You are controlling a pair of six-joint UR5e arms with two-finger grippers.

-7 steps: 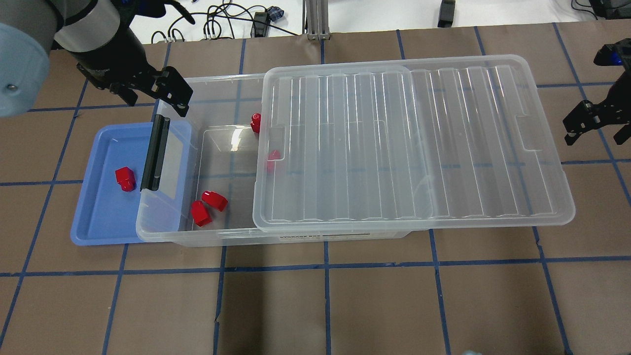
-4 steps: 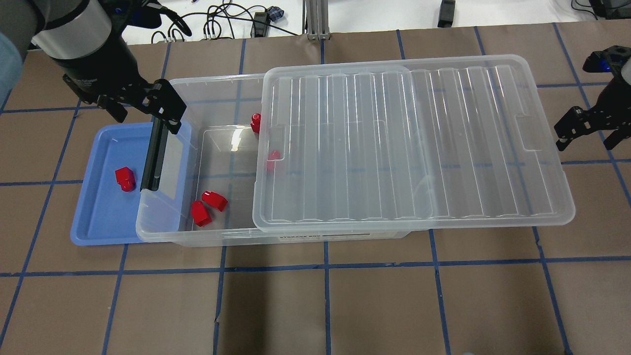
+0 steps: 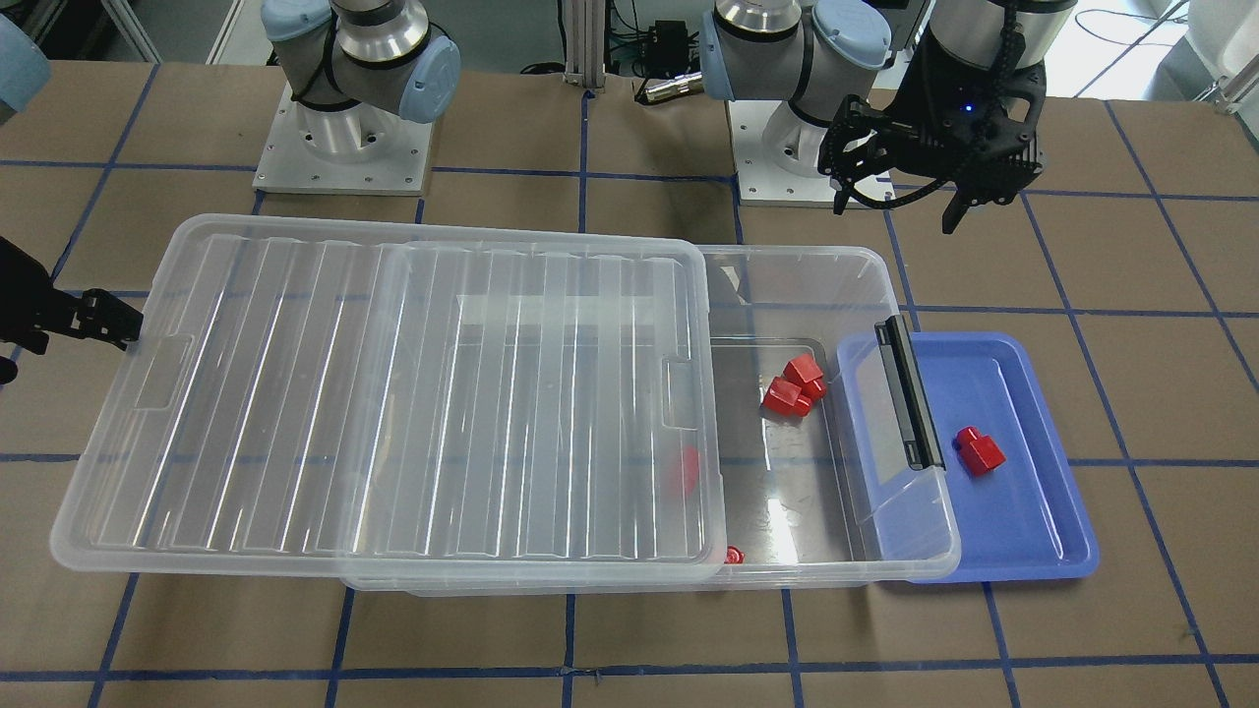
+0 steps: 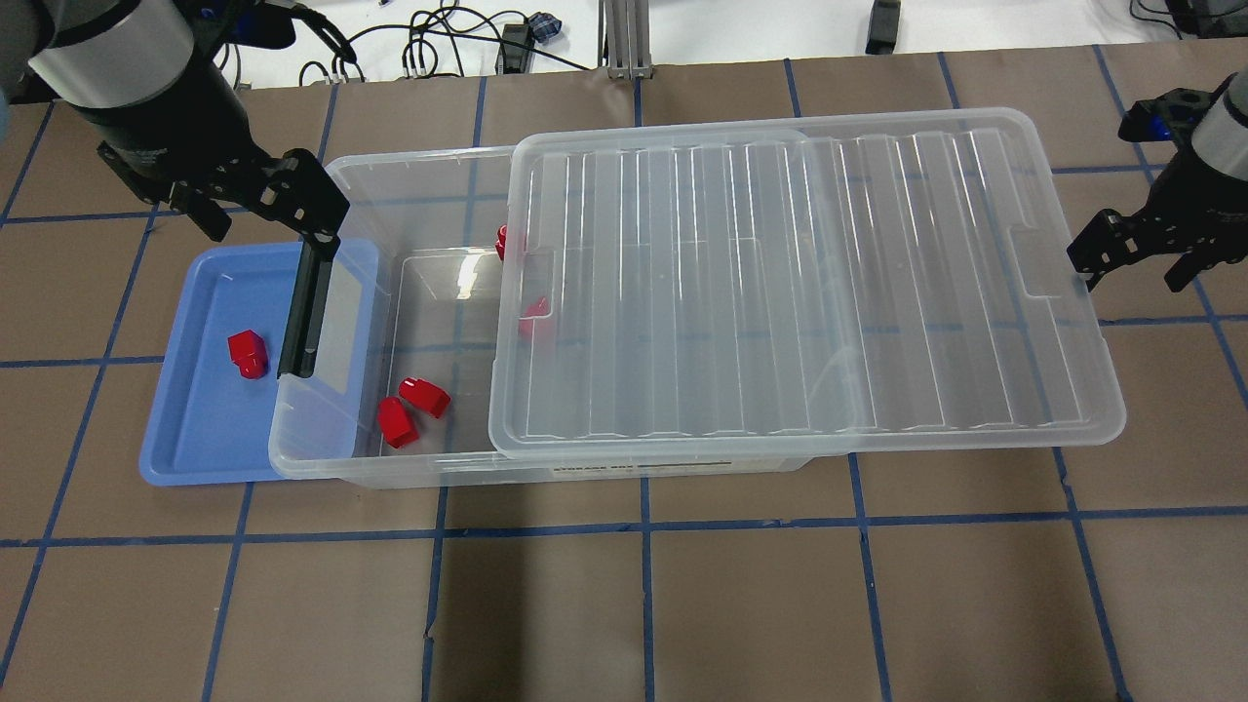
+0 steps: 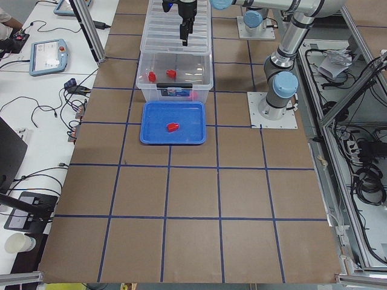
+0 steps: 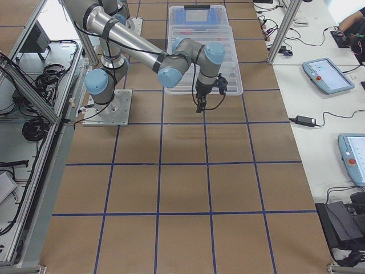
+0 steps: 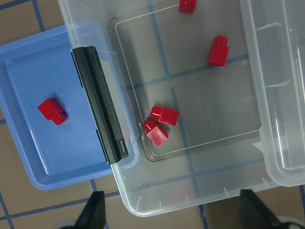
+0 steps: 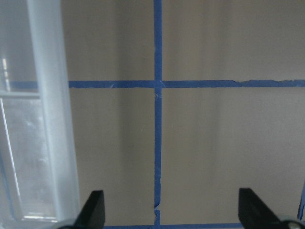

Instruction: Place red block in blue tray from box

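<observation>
One red block [image 4: 247, 353] lies in the blue tray [image 4: 195, 429], which sits partly under the latch end of the clear box [image 4: 419, 166]. Two more red blocks [image 4: 424, 395] lie side by side on the box floor, and two others [image 4: 503, 242] sit at the edge of the ribbed lid [image 4: 799, 283]. The lid lies shifted toward the right and covers most of the box. My left gripper [image 4: 268, 210] is open and empty, raised over the tray's far corner by the black latch [image 4: 310, 302]. My right gripper [image 4: 1131, 263] is open at the lid's right edge [image 8: 50, 119].
One of the red blocks is partly hidden by the lid, toward the box's far side. Brown table [image 4: 682, 585] with a blue tape grid surrounds the box. Cables and a metal post [image 4: 624, 39] lie beyond the far edge.
The lid has slid a little to the left over the box opening, with my right gripper moving left at its edge. My left gripper has moved left and back, away from the box.
</observation>
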